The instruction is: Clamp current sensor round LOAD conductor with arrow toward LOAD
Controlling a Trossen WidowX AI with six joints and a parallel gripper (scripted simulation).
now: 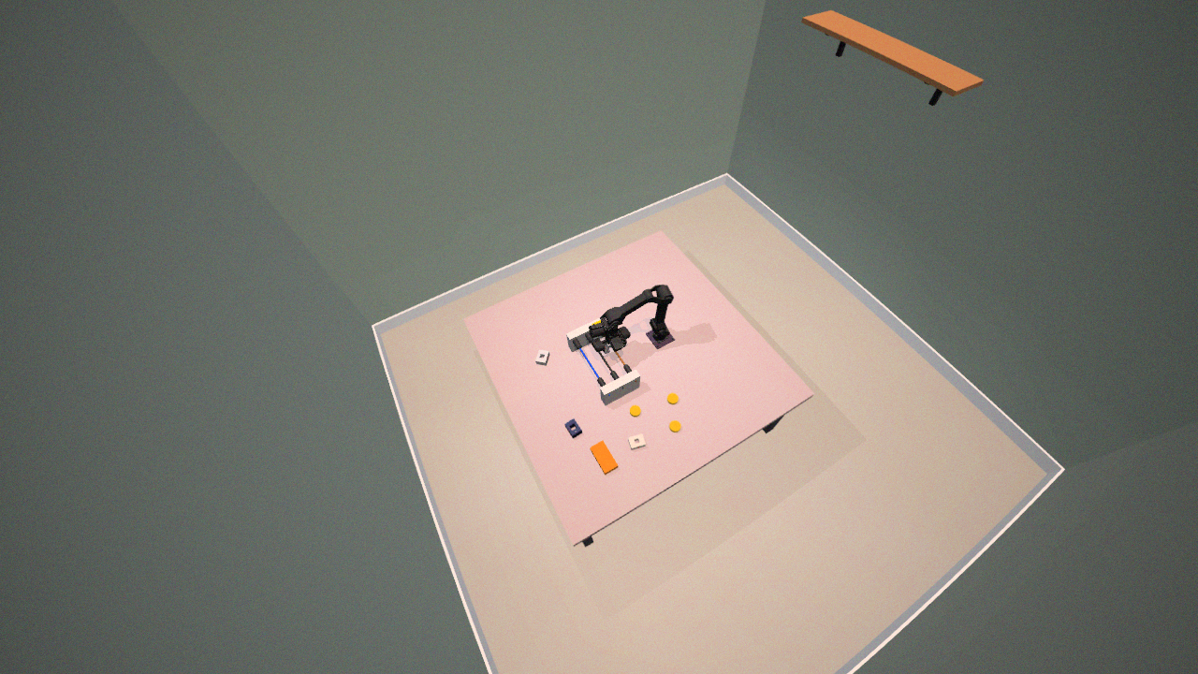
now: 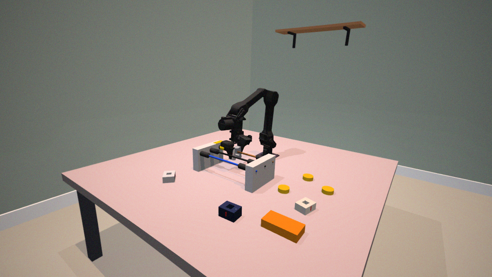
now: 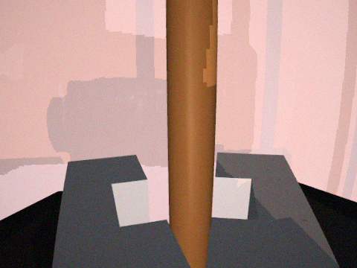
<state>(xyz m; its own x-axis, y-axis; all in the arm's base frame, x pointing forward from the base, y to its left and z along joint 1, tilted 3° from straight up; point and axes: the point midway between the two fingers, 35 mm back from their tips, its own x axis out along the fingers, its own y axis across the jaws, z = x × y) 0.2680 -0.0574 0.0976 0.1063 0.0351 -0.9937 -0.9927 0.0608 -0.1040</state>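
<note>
In the wrist view, the sensor [image 3: 93,208] and the brown rod [image 3: 191,112] run off the bottom edge, and the rod also leaves at the top; at the lower left and lower right, the gripper's dark fingers are cut off; in the exterior view, the table [image 2: 137,213] is cropped along the bottom

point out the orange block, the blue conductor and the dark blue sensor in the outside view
orange block [image 1: 603,457] [image 2: 282,224]: top and exterior views, upper face
blue conductor [image 1: 590,366] [image 2: 223,159]: both, middle of rod
dark blue sensor [image 1: 569,432] [image 2: 225,213]: both, body beside hole
</note>
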